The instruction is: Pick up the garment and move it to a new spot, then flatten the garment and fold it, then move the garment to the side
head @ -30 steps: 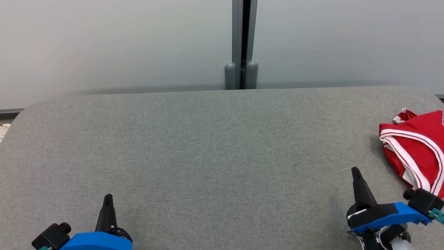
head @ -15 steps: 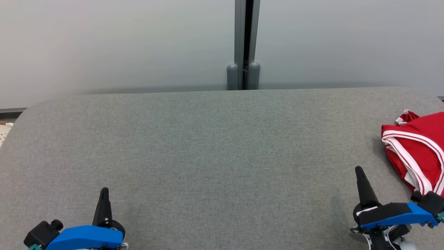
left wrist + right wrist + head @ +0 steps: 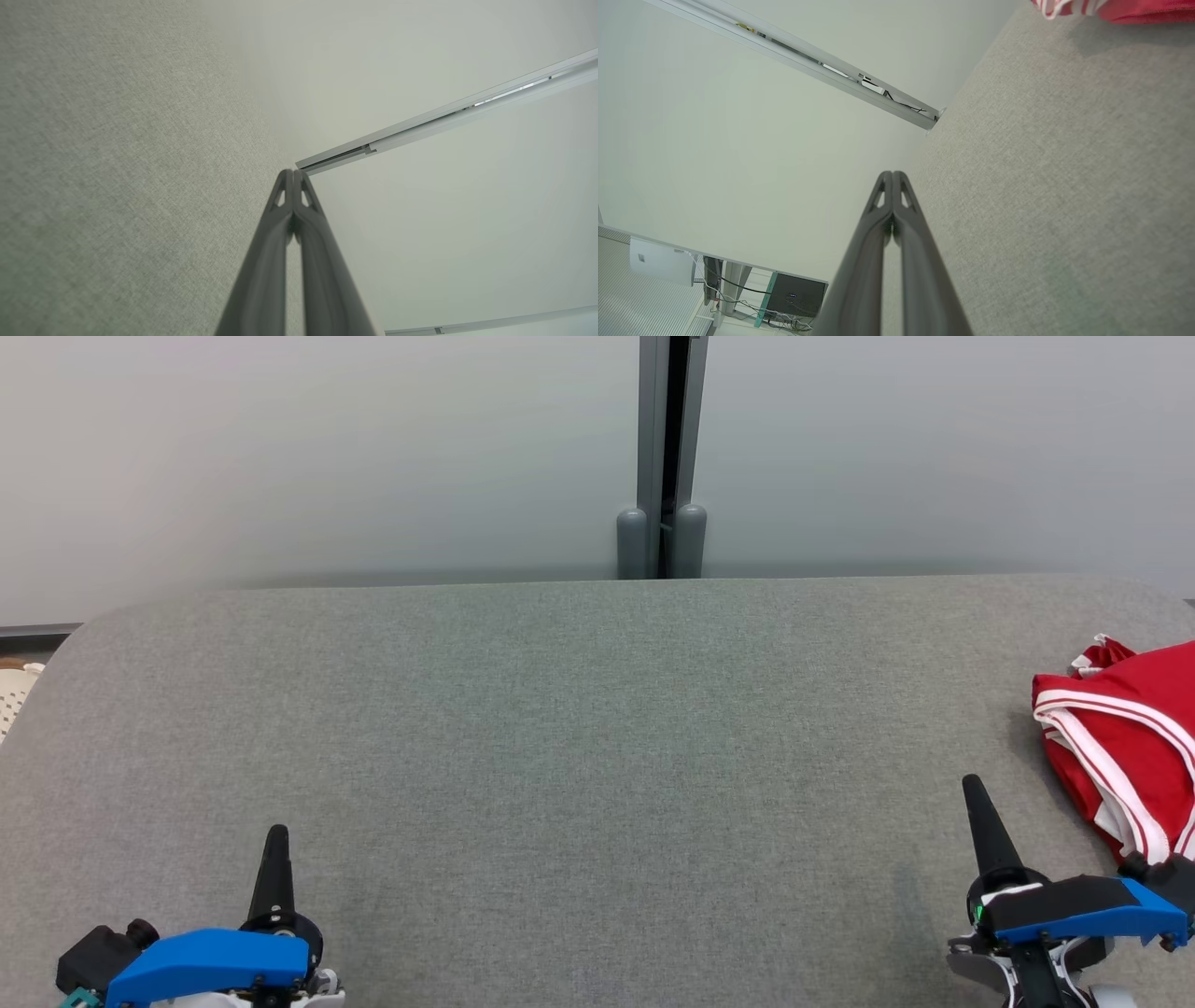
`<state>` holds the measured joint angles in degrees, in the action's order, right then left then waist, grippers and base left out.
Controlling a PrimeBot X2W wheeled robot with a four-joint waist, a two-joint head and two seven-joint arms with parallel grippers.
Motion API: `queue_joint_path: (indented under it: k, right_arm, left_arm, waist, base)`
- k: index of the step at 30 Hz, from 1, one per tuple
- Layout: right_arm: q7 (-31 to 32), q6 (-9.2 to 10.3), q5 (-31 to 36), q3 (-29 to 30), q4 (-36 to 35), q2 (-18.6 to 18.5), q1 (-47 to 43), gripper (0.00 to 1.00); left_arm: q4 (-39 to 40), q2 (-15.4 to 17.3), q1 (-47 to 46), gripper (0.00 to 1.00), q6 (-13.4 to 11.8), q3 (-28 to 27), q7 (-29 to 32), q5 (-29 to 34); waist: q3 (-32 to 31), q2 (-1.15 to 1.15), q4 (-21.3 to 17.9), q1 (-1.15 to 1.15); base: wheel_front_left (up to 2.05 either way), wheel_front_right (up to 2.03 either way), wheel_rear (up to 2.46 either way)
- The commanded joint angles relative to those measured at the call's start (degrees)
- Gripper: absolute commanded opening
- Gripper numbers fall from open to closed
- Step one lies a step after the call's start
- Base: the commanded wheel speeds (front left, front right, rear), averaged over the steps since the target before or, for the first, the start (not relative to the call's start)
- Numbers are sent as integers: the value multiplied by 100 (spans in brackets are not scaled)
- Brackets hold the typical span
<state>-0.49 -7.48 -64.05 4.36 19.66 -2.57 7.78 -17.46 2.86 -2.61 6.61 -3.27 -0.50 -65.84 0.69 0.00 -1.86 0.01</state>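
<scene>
The garment is red with white stripes and lies folded at the right edge of the grey fabric table; its edge also shows at the top of the right wrist view as a red garment. My right gripper is shut and empty, just left of the garment and apart from it. My left gripper is shut and empty near the table's front left. In the wrist views the left gripper and the right gripper have their fingertips pressed together.
A pale wall with a grey vertical post stands behind the table's far edge. A cream perforated object shows at the far left beyond the table. Equipment and cables appear at the bottom of the right wrist view.
The head view has shifted slightly right and down. Both grippers sit at about the same height and stay shut. The garment rests in the same place on the table.
</scene>
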Motion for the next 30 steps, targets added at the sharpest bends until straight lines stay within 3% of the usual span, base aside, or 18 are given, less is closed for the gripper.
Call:
queue_joint_path:
  k: [1, 30]
  right_arm:
    - [47, -2, -172, 29, -92, -35, -29, 0]
    - [418, -2, -1653, 137, -371, -43, -115, 0]
  left_arm:
    - [91, 3, -154, 0, 44, -56, 45, -143]
    - [240, 2, -286, 0, 79, -218, 419, -1539]
  waist:
    - [-1, 0, 5, -1]
    - [-26, 0, 94, -1]
  base:
    - [0, 0, 0]
    - [0, 0, 0]
